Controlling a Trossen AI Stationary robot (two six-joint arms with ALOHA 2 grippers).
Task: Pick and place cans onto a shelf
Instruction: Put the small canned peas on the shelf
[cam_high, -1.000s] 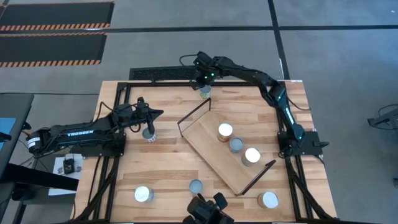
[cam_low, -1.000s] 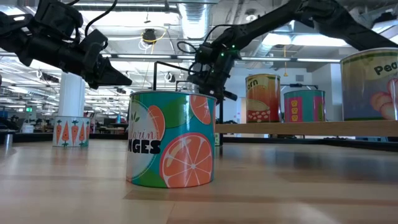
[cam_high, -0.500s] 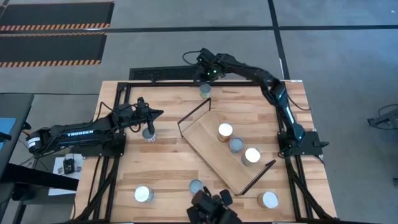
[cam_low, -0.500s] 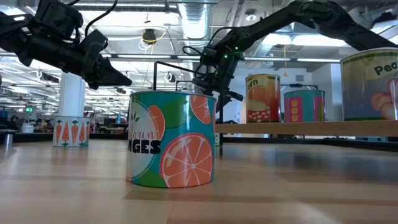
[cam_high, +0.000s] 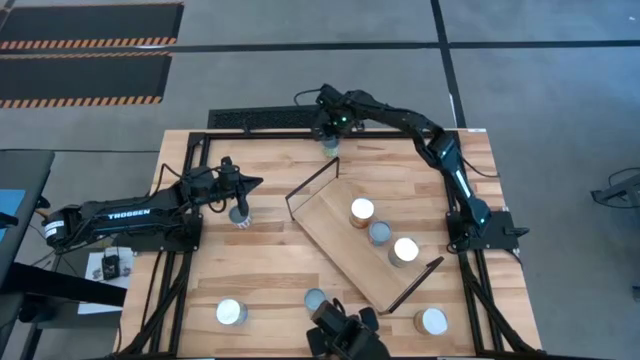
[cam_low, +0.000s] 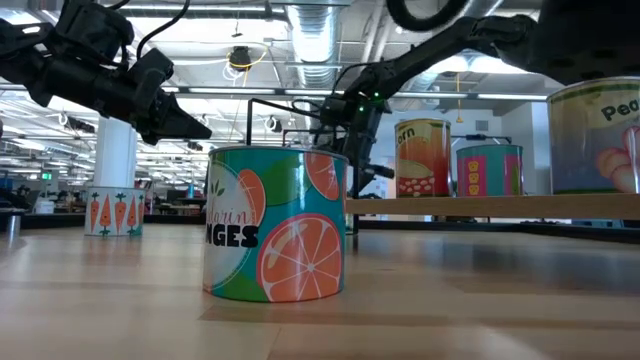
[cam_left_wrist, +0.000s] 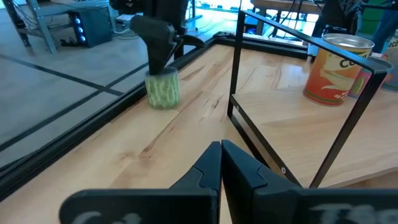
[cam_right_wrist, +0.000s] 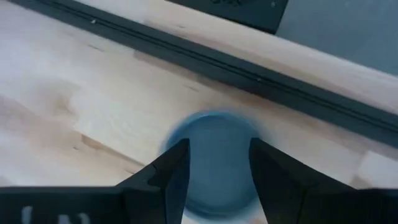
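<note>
- right gripper (cam_high: 329, 133) over the blue-topped can (cam_right_wrist: 214, 162) at the table's far edge, fingers spread either side of its lid, nothing held yet
- left gripper (cam_high: 243, 198) closed and empty, above a can (cam_high: 239, 215) on the left side
- shelf (cam_high: 340, 245) mid-table, three cans on it
- risk: can sits close to the black frame rail (cam_right_wrist: 249, 68); an off-centre closure could tip it or knock it against the rail

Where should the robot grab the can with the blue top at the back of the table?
Grip the blue-topped can on its round sides, coming straight down. It stands upright with its flat top up, and the right gripper already hangs over it, open jaws either side.
</note>
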